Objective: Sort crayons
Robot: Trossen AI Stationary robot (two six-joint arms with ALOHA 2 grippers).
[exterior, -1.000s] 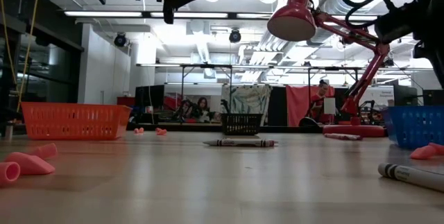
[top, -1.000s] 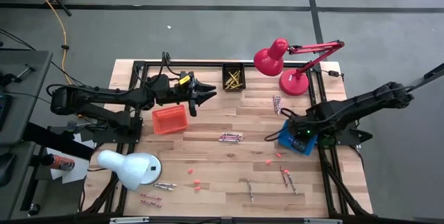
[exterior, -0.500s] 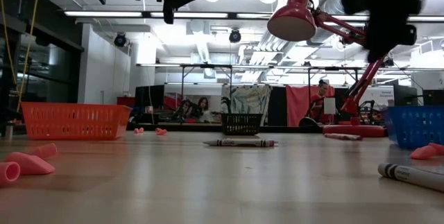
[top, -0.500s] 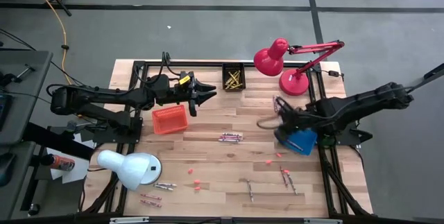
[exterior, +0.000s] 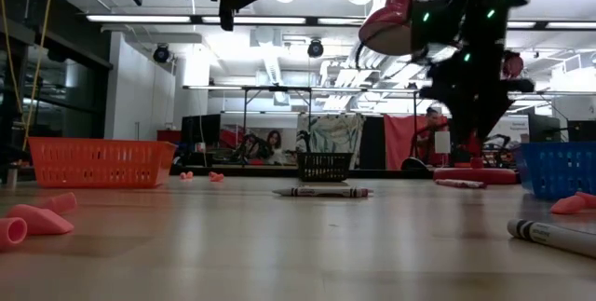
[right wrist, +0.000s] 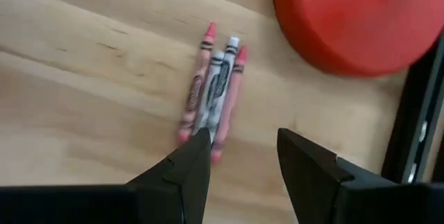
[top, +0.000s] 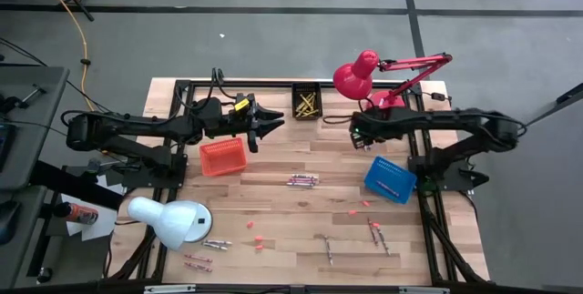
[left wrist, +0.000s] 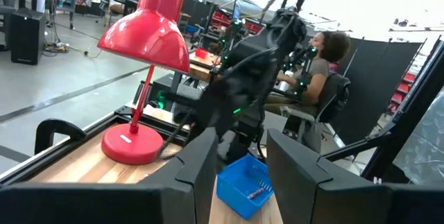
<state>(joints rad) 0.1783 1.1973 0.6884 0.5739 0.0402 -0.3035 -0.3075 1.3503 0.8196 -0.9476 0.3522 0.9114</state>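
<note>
Four crayons (right wrist: pixel 215 89), two pink-red and two grey, lie side by side on the table beside the red lamp's base (right wrist: pixel 347 16). My right gripper (right wrist: pixel 243 161) hangs open just above them, pointing steeply down and touching nothing; in the high view it (top: pixel 358 130) is right of centre. My left gripper (top: pixel 264 123) stands open and empty, held level above the table beyond the orange basket (top: pixel 223 157). Another bunch of crayons (top: pixel 303 180) lies mid-table. More crayons (top: pixel 376 232) lie near the front edge.
A black basket (top: pixel 306 103) with yellow crayons stands at the far edge. The blue basket (top: pixel 390 177) is at the right, and a white lamp (top: pixel 173 221) at the front left. The red lamp (top: pixel 387 80) reaches over the far right corner. Pink chips (top: pixel 258 238) are scattered near the front.
My right gripper has swung from above the blue basket toward the table's far edge and to the left. It has rolled, tipped further down and sunk a little, and now hangs over the crayons by the red lamp's base.
</note>
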